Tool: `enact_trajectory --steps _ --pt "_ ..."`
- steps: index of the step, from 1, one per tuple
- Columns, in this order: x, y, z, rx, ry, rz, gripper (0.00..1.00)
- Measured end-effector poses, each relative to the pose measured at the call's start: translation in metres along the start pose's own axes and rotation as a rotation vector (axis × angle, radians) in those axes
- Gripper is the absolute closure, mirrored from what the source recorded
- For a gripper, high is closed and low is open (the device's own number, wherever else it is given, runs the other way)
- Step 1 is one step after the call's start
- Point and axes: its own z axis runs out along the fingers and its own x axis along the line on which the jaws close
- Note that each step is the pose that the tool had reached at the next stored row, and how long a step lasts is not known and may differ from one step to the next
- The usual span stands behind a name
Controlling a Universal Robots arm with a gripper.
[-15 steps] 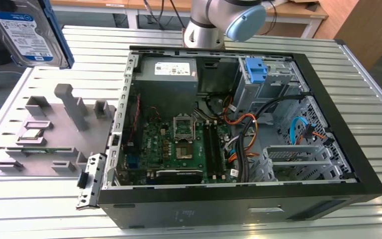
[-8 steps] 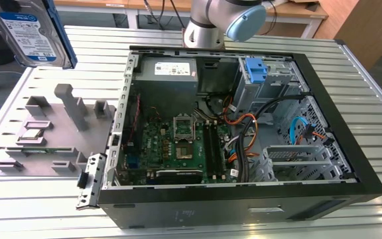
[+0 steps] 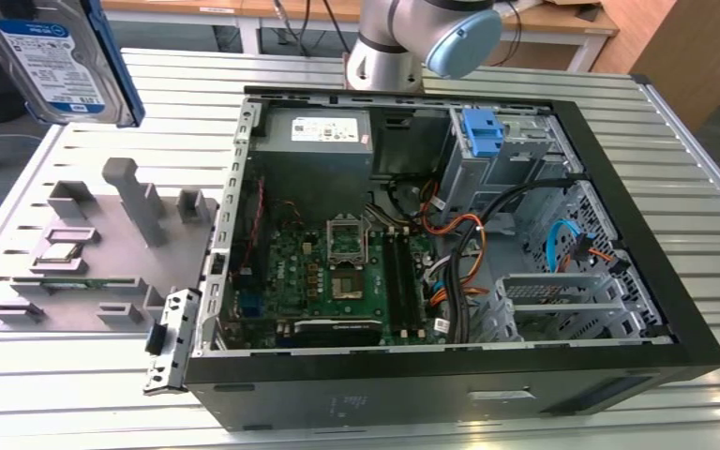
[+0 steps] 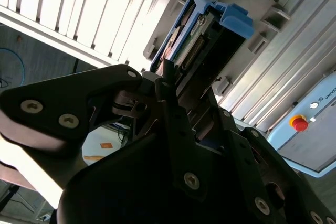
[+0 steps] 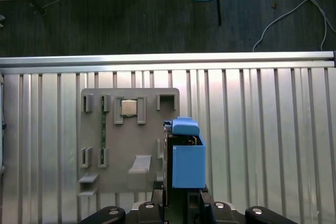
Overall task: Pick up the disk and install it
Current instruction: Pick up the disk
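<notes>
One slatted metal table (image 3: 35, 394) carries everything. Open computer case (image 3: 679, 309) lies on its side, motherboard (image 3: 335, 272) exposed, grey power supply (image 3: 316, 131) in the far corner, light-blue bracket (image 3: 479, 131) sitting in the drive bay. Grey parts tray (image 3: 97, 239) lies on the table just beside the case, on the exterior view's left. Robot arm (image 3: 397, 37) rises behind the case.

Disk (image 3: 60, 56) is off the table, up in the air at the exterior view's top left, above the tray side and well apart from the drive bay. Label side faces the exterior camera, blue rails along the edges. Gripper (image 5: 181, 205) is clamped on the disk's upper end, black fingers (image 4: 173, 103) pinching it on both sides. Seen from the first wrist view, the disk hangs edge-on over the tray. Small processor chip (image 5: 128, 107) sits in one tray pocket, thin green memory stick (image 5: 103, 124) in a slot next to it.
</notes>
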Motion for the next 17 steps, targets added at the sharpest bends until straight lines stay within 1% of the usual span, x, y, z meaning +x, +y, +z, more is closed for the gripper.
enact_trajectory --steps 10,17 --pt "-0.0002 0.0001 -0.0031 -0.0005 0.0001 0.000 0.65" --pt "-0.0005 0.0004 -0.0103 -0.0005 0.0000 0.000 0.65"
